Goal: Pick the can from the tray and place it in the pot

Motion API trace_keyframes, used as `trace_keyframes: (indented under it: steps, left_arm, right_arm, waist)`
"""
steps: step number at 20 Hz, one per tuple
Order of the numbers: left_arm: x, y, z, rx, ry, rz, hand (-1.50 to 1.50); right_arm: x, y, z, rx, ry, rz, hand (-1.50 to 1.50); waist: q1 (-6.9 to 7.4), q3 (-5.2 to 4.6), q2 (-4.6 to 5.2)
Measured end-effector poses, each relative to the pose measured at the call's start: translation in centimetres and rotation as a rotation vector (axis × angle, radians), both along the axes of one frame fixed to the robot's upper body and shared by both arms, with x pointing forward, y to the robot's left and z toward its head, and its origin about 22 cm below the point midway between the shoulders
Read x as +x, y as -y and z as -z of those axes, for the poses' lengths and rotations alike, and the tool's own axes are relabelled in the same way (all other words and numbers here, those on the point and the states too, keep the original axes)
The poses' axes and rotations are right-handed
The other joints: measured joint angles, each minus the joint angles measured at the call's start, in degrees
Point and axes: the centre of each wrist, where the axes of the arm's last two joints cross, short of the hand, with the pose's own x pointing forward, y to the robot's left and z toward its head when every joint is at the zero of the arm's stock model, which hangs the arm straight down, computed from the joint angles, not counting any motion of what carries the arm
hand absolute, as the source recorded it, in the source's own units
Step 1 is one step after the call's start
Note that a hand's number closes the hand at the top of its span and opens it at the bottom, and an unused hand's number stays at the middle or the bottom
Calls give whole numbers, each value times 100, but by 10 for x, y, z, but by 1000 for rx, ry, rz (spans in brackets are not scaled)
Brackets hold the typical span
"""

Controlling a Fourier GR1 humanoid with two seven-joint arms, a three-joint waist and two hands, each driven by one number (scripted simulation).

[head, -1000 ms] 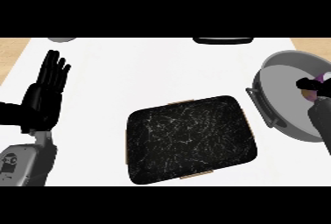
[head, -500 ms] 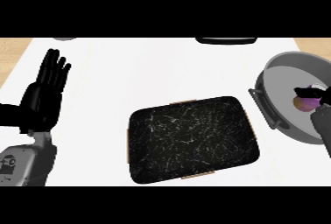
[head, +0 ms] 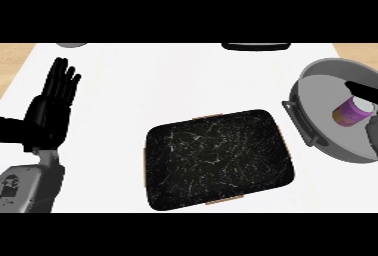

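Left hand [head: 48, 112] rests left of the black speckled rectangular tray [head: 218, 160], fingers straight, upright. Right of the tray, right hand [head: 363, 91] flanks the purple-banded cylindrical can [head: 351, 111] inside the grey metal pot [head: 321, 82]; grasp cannot be told

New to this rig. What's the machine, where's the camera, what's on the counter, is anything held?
One view, from the humanoid robot's head, looking steeply down at a white counter. Its black left hand rests open at the left, holding nothing. In the middle lies a black speckled square tray, nothing on it. At the right, a purple can with a pale lid is inside a round grey metal pot. The black right hand shows only partly beside the can; whether it grips it cannot be told.
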Motion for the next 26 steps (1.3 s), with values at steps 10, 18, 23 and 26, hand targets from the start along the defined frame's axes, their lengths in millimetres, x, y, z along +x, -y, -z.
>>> trace_keyframes:
  steps: [10, 18, 23, 26]
  left_arm:
    - [-2, 2, 2, -3, -8, -21, 0]
    - [1, -4, -7, -1, -3, -24, 0]
    - [-2, -2, -7, -4, -3, -14, 0]
    - [-3, -3, -7, 3, 1, -11, 0]
  right_arm:
    - [-69, 22, 8, 0, 251, 71, -150]
    - [-158, 46, 9, -28, 337, 129, -150]
    - [-203, 52, 16, -32, 356, 146, -150]
    - [-231, 61, 20, -38, 358, 149, -150]
  waist:
    - [-85, -4, -23]
    - [-77, -4, -19]
    - [-53, -5, -14]
    - [-48, -4, -12]
